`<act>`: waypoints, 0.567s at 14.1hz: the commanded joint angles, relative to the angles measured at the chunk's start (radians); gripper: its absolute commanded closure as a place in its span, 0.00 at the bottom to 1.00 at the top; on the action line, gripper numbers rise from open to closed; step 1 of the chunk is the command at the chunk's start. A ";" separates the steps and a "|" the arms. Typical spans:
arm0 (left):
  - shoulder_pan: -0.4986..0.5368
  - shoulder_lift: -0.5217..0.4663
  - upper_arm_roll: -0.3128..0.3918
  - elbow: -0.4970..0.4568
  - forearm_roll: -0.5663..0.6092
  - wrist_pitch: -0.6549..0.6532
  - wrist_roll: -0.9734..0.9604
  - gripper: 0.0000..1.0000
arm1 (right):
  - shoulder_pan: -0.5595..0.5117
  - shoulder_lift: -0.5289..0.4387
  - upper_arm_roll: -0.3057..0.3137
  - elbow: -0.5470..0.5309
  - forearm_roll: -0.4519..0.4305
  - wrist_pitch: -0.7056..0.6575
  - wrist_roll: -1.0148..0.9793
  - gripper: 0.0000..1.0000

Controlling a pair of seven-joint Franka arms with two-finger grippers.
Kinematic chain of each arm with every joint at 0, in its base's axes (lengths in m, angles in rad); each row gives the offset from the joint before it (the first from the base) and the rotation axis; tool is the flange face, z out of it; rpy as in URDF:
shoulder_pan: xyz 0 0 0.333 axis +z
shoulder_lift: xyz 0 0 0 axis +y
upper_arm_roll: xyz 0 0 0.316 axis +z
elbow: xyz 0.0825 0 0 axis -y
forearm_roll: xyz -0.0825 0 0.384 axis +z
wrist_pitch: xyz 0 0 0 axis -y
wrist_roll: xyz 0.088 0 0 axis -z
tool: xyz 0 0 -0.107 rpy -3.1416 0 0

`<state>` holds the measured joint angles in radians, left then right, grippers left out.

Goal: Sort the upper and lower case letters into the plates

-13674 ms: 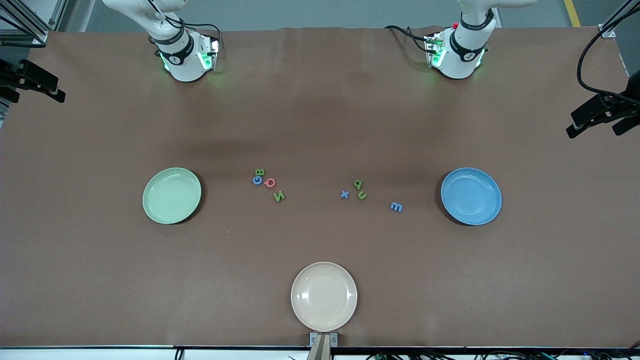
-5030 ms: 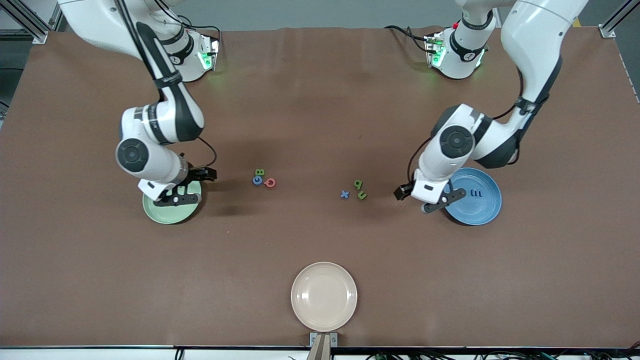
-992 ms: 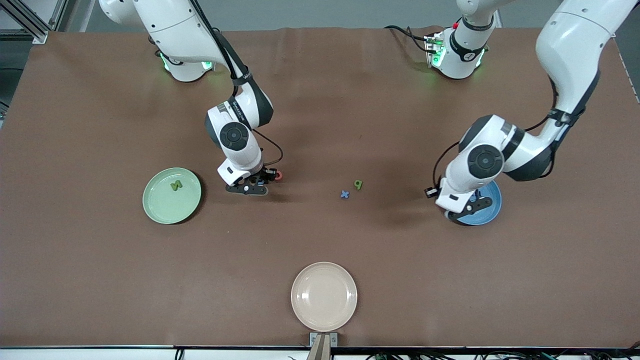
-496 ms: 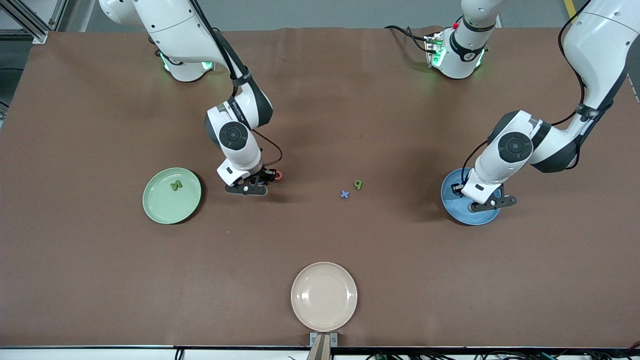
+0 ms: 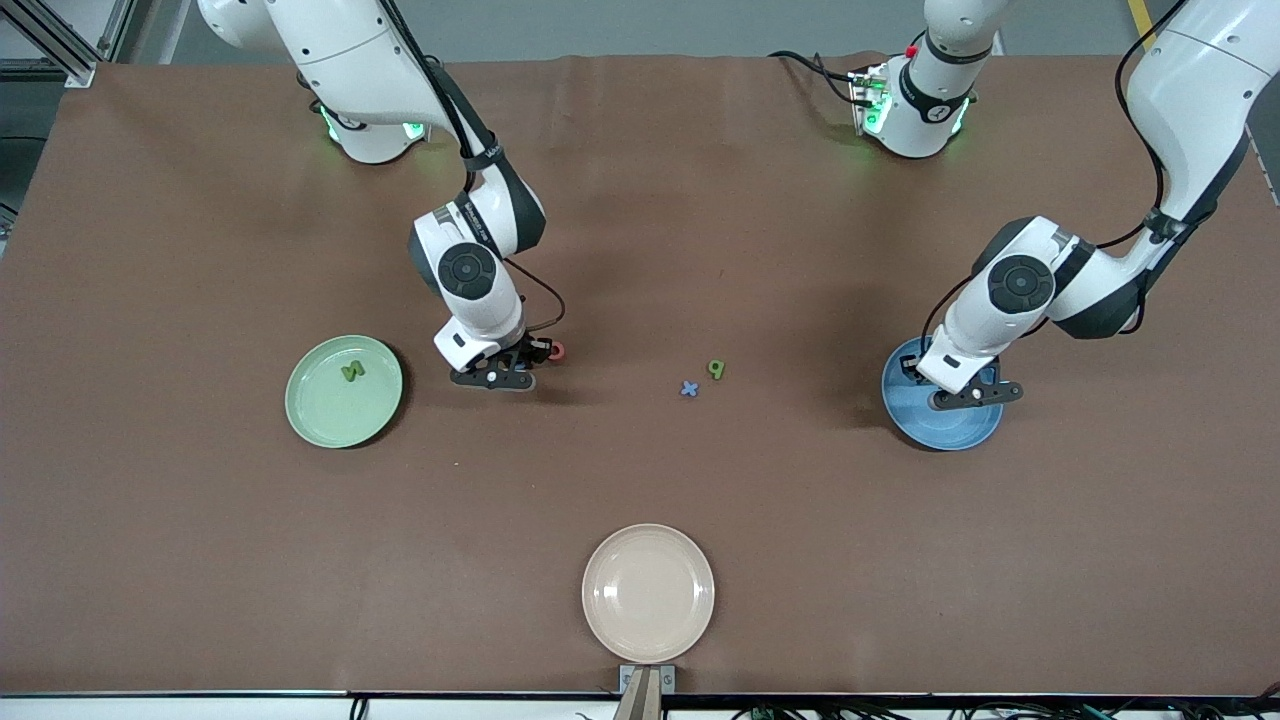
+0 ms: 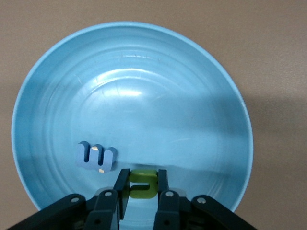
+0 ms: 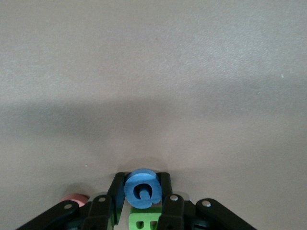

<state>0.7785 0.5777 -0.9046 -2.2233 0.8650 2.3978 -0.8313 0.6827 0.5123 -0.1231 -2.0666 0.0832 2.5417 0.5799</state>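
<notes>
The pale green plate [image 5: 330,412] lies toward the right arm's end with a green N [image 5: 351,371] in it. The blue plate [image 5: 940,428] lies toward the left arm's end. My left gripper [image 5: 975,395] hangs low over the blue plate [image 6: 134,96], shut on a green letter u [image 6: 144,189]; a blue m [image 6: 96,156] lies in that plate beside it. My right gripper [image 5: 500,378] is down at the table, shut on a blue G [image 7: 142,189]. A green B [image 7: 144,223] and a red letter [image 7: 74,199] sit right beside its fingers.
A blue x [image 5: 689,388] and a green q [image 5: 716,368] lie mid-table between the two plates. The red letter [image 5: 556,350] shows beside the right gripper. A cream-beige plate [image 5: 648,620] sits by the table edge nearest the front camera.
My left gripper has carried the green u from mid-table to over the blue plate. My right gripper has come down to the table and shut on the blue G.
</notes>
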 commanded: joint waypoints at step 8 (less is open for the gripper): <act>-0.102 -0.001 -0.051 0.103 0.000 -0.017 -0.015 0.00 | -0.398 -0.198 0.003 -0.035 -0.014 -0.233 -0.642 1.00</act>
<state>0.7380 0.5777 -0.9509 -2.1577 0.8652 2.3986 -0.8331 0.3652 0.3420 -0.1397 -2.0625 0.0789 2.3037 0.0552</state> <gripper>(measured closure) 0.004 0.656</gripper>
